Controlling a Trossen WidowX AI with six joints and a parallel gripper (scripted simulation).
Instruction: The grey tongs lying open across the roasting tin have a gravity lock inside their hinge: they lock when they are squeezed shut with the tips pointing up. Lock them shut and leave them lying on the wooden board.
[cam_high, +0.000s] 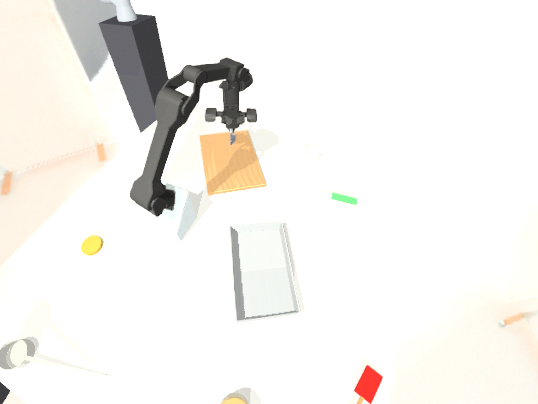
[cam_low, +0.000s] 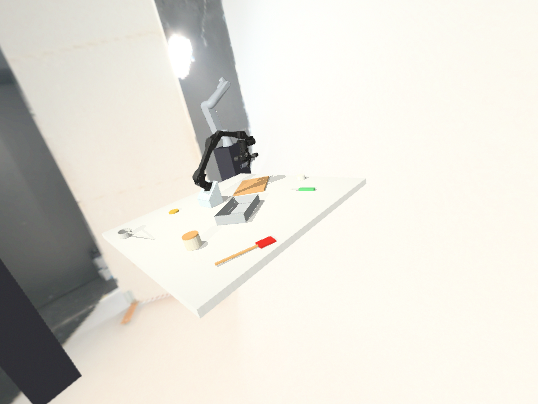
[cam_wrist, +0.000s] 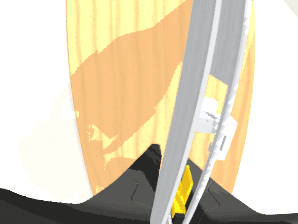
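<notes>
The gripper (cam_high: 232, 132) (cam_wrist: 172, 167) is shut on the grey tongs (cam_high: 233, 139) (cam_wrist: 183, 100). It is over the back part of the wooden board (cam_high: 216, 152) (cam_low: 254, 185) (cam_wrist: 120, 75), pointing down. In the wrist view the two tong arms run close together, with a narrow gap, a white fitting and a yellow piece between them. Whether the lock is engaged, and where the tips are, cannot be told. The tongs look held above the board; the height is unclear. The grey roasting tin (cam_high: 236, 275) (cam_low: 231, 219) holds nothing.
A light-blue wedge-shaped block (cam_high: 186, 220) (cam_low: 211, 196) stands by the arm's base. A green piece (cam_high: 344, 198) (cam_low: 306, 189) lies right of the board. A yellow disc (cam_high: 92, 245) (cam_low: 173, 211), a round canister (cam_low: 192, 241) and a red spatula (cam_high: 368, 384) (cam_low: 266, 242) are farther off.
</notes>
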